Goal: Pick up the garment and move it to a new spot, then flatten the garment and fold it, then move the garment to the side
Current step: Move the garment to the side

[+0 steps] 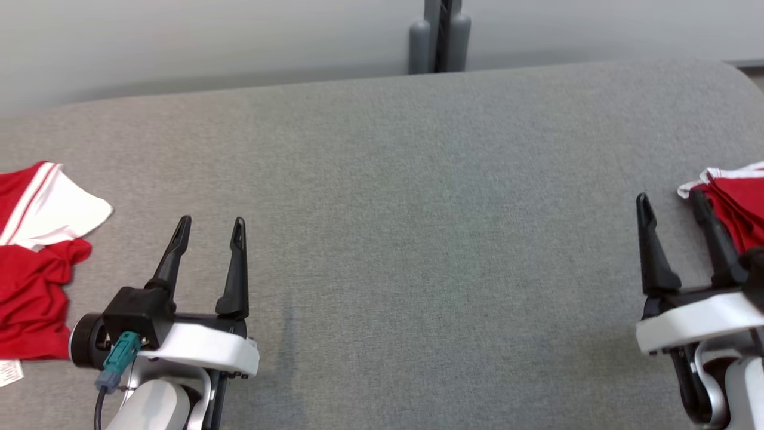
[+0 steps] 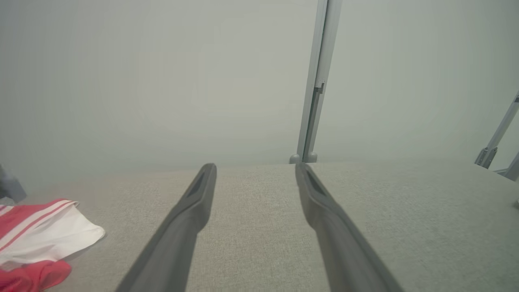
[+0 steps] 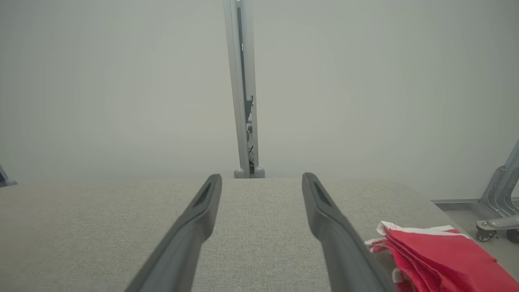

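A crumpled red garment (image 1: 33, 263) with white striped trim lies at the left edge of the grey table (image 1: 418, 209); its corner is visible at the lower left of the left wrist view as the same red garment (image 2: 36, 243). My left gripper (image 1: 210, 230) hovers just right of it, open and holding nothing, as the left gripper (image 2: 255, 170) confirms from the wrist. My right gripper (image 1: 668, 200) is open too, beside a neatly folded stack of red garments (image 1: 737, 203) at the right edge, seen as the folded stack (image 3: 438, 255) from the right wrist.
A grey metal post (image 1: 440, 36) stands behind the table's far edge against a pale wall. Metal frame legs with a caster (image 3: 498, 211) stand off the table's right end. A wide stretch of bare table lies between the two grippers.
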